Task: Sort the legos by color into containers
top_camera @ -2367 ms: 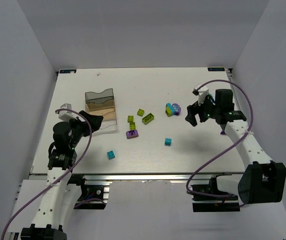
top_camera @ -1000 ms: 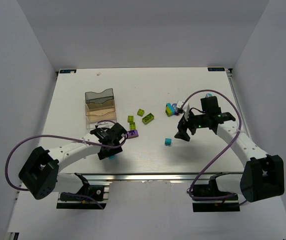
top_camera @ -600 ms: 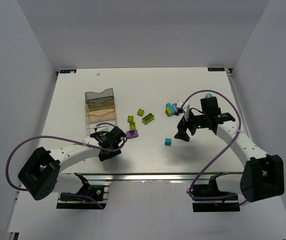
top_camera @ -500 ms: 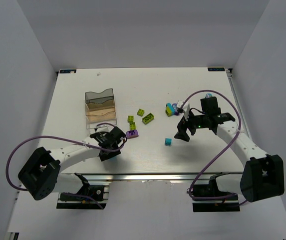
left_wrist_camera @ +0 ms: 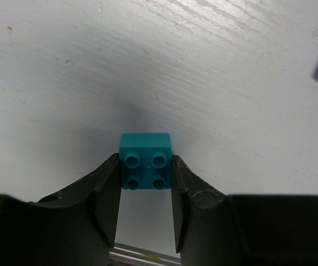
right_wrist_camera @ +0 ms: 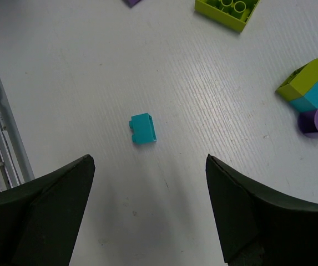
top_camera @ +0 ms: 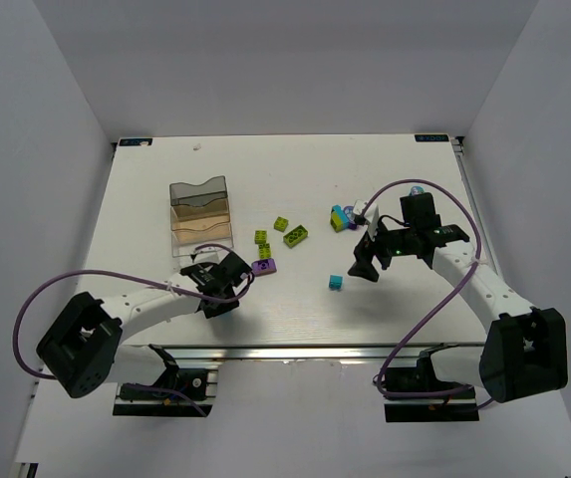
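Shows a white table top (top_camera: 165,179) with faint wood grain. Stands enclosed by plain white walls (top_camera: 285,60) on three sides. Ends at the near edge in a silver metal rail (top_camera: 295,348). Bears small dark tags at the far-left (top_camera: 134,142) and far-right (top_camera: 432,137) corners, lettering unreadable. Carries a tiny pale speck (top_camera: 197,146) near the far-left tag, possibly a scuff.

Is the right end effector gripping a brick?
No, the right end effector's fingers stand wide apart, with the teal brick lying untouched beyond them.

Bare table (right_wrist_camera: 92,66) rings the lone teal brick (right_wrist_camera: 142,128); the lime brick (right_wrist_camera: 228,11) and mixed stack (right_wrist_camera: 314,94) stand well apart.
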Controlling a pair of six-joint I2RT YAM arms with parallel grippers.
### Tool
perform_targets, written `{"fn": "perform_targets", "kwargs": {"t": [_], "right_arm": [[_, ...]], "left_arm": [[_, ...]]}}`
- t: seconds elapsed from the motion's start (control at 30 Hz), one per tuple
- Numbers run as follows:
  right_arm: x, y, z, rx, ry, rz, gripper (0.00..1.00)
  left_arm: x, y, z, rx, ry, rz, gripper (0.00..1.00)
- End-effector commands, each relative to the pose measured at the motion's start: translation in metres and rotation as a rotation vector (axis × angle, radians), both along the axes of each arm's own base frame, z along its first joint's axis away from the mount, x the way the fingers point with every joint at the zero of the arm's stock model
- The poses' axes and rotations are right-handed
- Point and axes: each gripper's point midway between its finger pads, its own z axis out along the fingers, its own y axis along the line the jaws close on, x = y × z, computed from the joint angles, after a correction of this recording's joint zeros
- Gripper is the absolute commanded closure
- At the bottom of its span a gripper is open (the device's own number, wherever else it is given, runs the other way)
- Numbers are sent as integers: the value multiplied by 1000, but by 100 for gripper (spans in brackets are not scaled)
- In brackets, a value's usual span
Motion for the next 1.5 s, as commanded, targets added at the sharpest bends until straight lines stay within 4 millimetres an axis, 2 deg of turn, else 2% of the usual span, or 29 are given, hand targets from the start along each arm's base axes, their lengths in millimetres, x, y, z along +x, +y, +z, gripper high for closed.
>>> {"fn": "perform_targets", "kwargs": {"t": [0.0,0.03,0.07,0.1,0.17,0.2,0.27,0.3,0.33,0.37,0.43,0.47,0.5,0.57,0.6,0.77,0.9,1.07,1.2,1.27,1.3,1.37,1.4,1.47], "right_arm": [[2,2,9,12,-31,2,17],[3,3,11,16,-38,4,19],[3,3,11,19,-36,5,22],[2,4,12,22,-39,9,28],[0,7,16,35,-37,25,37],[0,7,18,39,-38,28,51],[0,9,20,51,-35,38,73],[0,9,21,53,-35,37,94],[1,10,22,56,-30,30,100],[2,10,21,56,-32,28,100],[3,10,20,55,-31,23,100],[3,10,21,56,-32,25,100],[4,10,21,54,-35,22,100],[6,10,22,54,-39,18,100],[6,9,21,50,-38,15,100],[7,9,20,47,-40,10,98],[9,8,16,40,-27,3,89],[13,8,11,30,-9,-8,76],[18,9,6,25,21,-30,59],[21,9,6,21,31,-40,54],[22,8,3,13,39,-50,48],[26,6,-1,-3,47,-65,39],[26,6,-2,-9,47,-67,34],[28,3,-5,-30,43,-67,23]], "left_arm": [[20,-18,29,-73,-97,-40,86],[23,-27,37,-112,-112,-65,88],[28,-35,53,-152,-160,-98,90],[35,-44,66,-198,-205,-118,92],[41,-50,86,-237,-262,-142,95],[47,-53,106,-263,-311,-143,97],[54,-49,125,-248,-359,-133,98],[58,-49,142,-244,-385,-129,98],[62,-46,148,-224,-397,-124,99],[71,-37,157,-178,-408,-100,100],[82,-25,159,-128,-397,-96,100],[86,-22,158,-124,-379,-96,100],[97,-7,157,-111,-370,-54,100],[108,4,153,-93,-347,-48,100],[115,17,151,-92,-340,-13,100],[133,47,138,-41,-288,21,100],[143,71,129,9,-263,62,100],[150,86,115,48,-223,70,100],[155,94,104,80,-206,92,85],[159,96,101,88,-204,98,78],[160,97,101,91,-204,102,74],[166,98,100,100,-208,107,60],[167,98,101,101,-208,106,60],[170,98,102,103,-212,108,48]]}}
